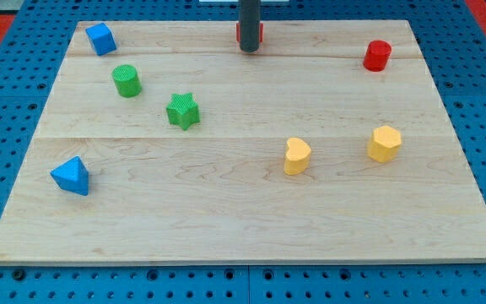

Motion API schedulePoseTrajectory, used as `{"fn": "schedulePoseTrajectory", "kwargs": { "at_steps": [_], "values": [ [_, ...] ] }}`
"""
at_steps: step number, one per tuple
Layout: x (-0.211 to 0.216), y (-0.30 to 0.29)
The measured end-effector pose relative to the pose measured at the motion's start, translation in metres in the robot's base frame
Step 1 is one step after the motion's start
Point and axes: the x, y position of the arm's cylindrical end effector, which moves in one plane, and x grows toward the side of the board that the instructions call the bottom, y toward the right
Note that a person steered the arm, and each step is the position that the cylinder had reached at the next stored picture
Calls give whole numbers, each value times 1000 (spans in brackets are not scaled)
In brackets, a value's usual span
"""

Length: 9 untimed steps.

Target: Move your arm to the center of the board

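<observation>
My tip (pixel 249 50) stands near the view's top edge of the wooden board (pixel 243 211), at about mid-width. A red block (pixel 260 34) sits directly behind the rod and is mostly hidden by it. The green star (pixel 182 111) lies below and to the left of the tip. The green cylinder (pixel 126 81) is further left. A yellow heart-shaped block (pixel 296 156) and a yellow hexagonal block (pixel 384 143) lie below and to the right of the tip.
A blue block (pixel 100 39) sits at the top left corner. A blue triangular block (pixel 71 176) lies at the lower left. A red cylinder (pixel 377 56) stands at the top right. Blue pegboard (pixel 243 287) surrounds the board.
</observation>
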Motion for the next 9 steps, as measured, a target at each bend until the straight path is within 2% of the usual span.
{"fn": "schedulePoseTrajectory", "kwargs": {
  "at_steps": [1,3,9],
  "values": [
    [-1,6],
    [30,15],
    [43,-1]
  ]
}}
